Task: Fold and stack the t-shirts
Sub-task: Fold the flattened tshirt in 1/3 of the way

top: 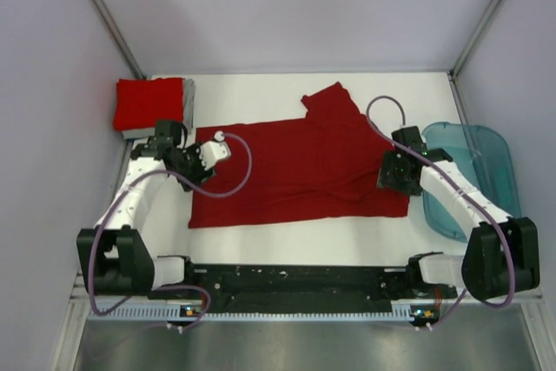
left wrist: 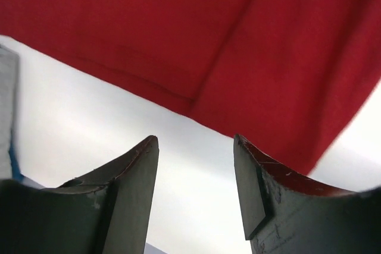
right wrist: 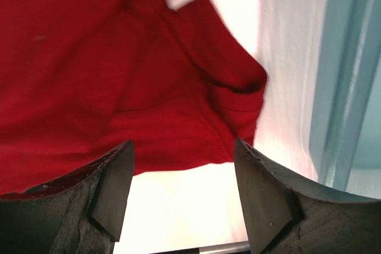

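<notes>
Elbows bent, left claw [left wrist: 195, 141] and right claw [right wrist: 183, 144] flank the dark red t-shirt [top: 295, 171], parted, apparently empty.

**One shirt spread mid-table, folded pair behind its left end**

The spread t-shirt [top: 295, 167] lies flat across the middle of the table [top: 261, 93], with one sleeve reaching toward the rear. In the rear left corner, behind the shirt's left end, two folded t-shirts [top: 149, 103] lie one on the other. The tub [top: 486, 154] sits at the table's right edge, near the shirt's right end. The left gripper [left wrist: 195, 141] hangs just off the shirt's left edge. The right gripper [right wrist: 183, 144] hangs at its right end, with the tub to its right.
</notes>
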